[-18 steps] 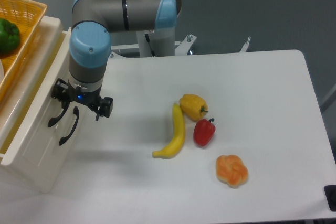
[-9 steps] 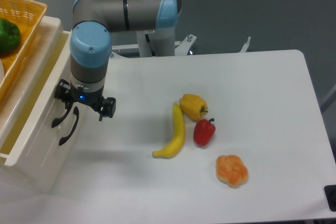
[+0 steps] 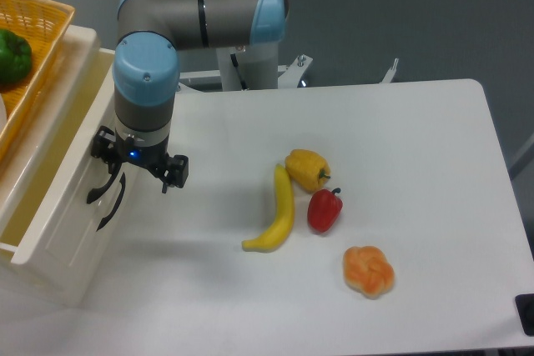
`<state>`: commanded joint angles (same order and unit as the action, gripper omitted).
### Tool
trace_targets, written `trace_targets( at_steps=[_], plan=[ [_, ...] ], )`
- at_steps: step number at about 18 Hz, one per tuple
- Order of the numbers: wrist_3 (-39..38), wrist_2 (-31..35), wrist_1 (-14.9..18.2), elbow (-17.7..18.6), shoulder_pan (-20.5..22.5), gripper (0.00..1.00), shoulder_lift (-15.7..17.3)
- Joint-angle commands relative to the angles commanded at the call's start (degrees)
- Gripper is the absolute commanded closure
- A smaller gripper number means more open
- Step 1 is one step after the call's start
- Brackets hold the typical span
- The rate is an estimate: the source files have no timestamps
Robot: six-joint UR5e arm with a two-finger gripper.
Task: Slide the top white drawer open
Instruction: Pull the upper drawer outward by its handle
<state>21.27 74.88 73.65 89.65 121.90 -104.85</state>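
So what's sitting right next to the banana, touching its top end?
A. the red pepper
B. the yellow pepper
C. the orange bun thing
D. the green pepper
B: the yellow pepper rests against the upper end of the banana, while the red pepper lies just apart from it.

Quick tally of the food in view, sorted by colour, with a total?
Yellow: 2, banana and yellow pepper
Red: 1, red pepper
Orange: 1, orange bun-like item
Green: 1, green pepper in the basket
Total: 5
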Motion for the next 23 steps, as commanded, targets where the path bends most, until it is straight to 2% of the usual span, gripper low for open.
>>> trace_targets(
  at_steps=[23],
  plan=[
    [3.42, 0.00, 0.00, -0.53, 3.34, 0.00, -0.35]
  ],
)
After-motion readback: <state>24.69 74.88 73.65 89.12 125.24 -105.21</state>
